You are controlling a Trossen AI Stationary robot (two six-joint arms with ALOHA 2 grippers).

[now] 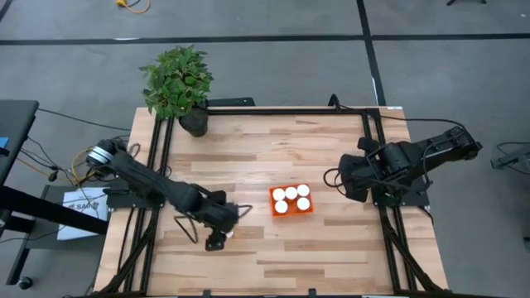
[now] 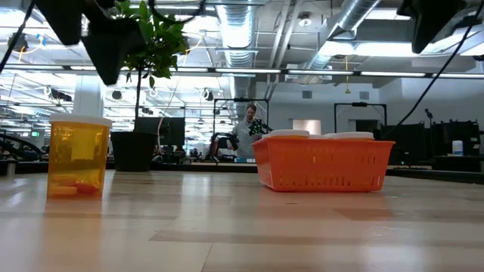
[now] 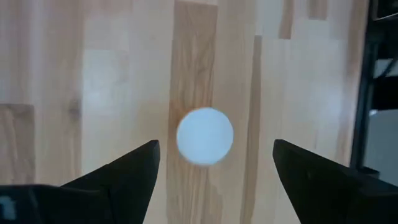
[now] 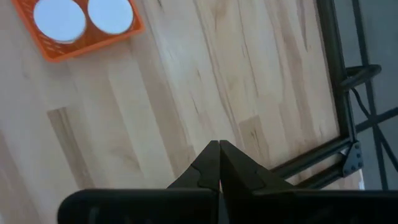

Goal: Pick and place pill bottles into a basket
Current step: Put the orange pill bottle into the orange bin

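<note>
Hovering over the near-left part of the counter [image 1: 331, 157], the left gripper [image 1: 222, 237] points straight down, its jaws spread wide with nothing held. One pill bottle [image 3: 204, 136] stands upright on the wood directly beneath it; in the left wrist view the white cap sits centred between the two fingers [image 3: 127, 174], clear gaps on both sides, no contact. Low view shows the same bottle's orange body standing alone, well apart from the basket [image 1: 291, 201]. Basket lies near the counter's middle and holds five capped bottles. Right gripper [image 4: 218, 163] waits at the right side, jaws pressed together and empty, near the basket. A potted plant [image 1: 177, 83] stands at the far-left corner.
</note>
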